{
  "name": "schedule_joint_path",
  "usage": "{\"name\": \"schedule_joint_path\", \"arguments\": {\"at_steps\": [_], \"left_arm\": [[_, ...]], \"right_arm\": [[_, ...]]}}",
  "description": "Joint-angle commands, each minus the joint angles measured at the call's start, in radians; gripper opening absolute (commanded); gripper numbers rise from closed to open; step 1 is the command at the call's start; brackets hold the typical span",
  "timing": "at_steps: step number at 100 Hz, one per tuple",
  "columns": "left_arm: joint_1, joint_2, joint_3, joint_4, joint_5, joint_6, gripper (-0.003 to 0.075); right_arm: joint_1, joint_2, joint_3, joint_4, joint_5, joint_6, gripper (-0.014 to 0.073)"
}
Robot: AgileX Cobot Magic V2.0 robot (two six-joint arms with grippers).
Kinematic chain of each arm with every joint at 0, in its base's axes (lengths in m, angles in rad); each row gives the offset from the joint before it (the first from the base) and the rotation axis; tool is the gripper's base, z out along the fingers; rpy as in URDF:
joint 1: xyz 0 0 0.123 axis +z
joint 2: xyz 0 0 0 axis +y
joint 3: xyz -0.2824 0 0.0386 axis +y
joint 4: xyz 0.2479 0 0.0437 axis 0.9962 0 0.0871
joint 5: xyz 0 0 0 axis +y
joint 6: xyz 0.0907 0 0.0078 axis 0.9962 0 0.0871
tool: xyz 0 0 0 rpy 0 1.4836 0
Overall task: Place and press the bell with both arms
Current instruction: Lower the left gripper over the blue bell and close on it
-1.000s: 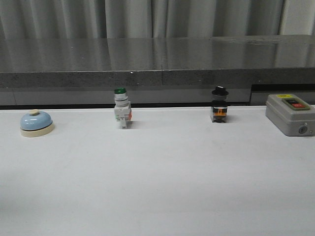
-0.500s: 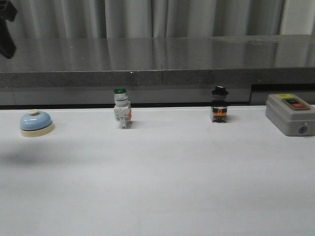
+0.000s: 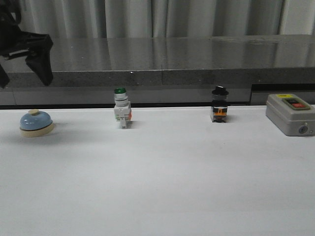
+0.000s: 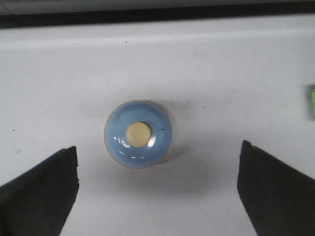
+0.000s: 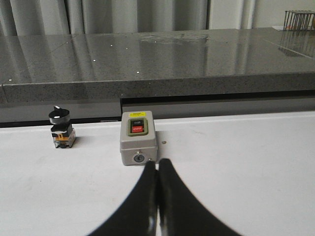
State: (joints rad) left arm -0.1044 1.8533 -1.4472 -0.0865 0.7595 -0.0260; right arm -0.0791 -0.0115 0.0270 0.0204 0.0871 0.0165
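Note:
The light-blue bell [image 3: 36, 123] with a cream knob stands on the white table at the far left. My left gripper [image 3: 24, 83] hangs open in the air above it, apart from it. In the left wrist view the bell [image 4: 138, 134] lies straight below, between the two wide-spread dark fingers [image 4: 44, 189], which hold nothing. My right gripper [image 5: 157, 164] is shut and empty, well above the table, its tips just in front of the grey box [image 5: 138, 137]. It does not show in the front view.
A green-capped white switch [image 3: 121, 108] stands right of the bell. A black-knobbed switch [image 3: 219, 104] and the grey box with red and black buttons [image 3: 290, 114] stand further right. A raised grey stone ledge [image 3: 162, 73] runs along the table's back.
My left gripper has come into the front view from the upper left and moved down and right, to above the bell. The bell and the switches have not moved.

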Motion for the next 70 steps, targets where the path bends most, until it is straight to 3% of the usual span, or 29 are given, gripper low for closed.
{"name": "schedule_joint_path", "arguments": {"at_steps": [1,70], "left_arm": [[-0.004,0.007,-0.082,-0.012,0.026,-0.011,0.0617],[0.003,0.221,-0.161,0.036,0.033,-0.039,0.0599]], "right_arm": [[-0.001,-0.017,-0.016,-0.005,-0.077,-0.003,-0.006],[-0.001,-0.017,-0.016,-0.005,-0.077,-0.003,-0.006]]}}
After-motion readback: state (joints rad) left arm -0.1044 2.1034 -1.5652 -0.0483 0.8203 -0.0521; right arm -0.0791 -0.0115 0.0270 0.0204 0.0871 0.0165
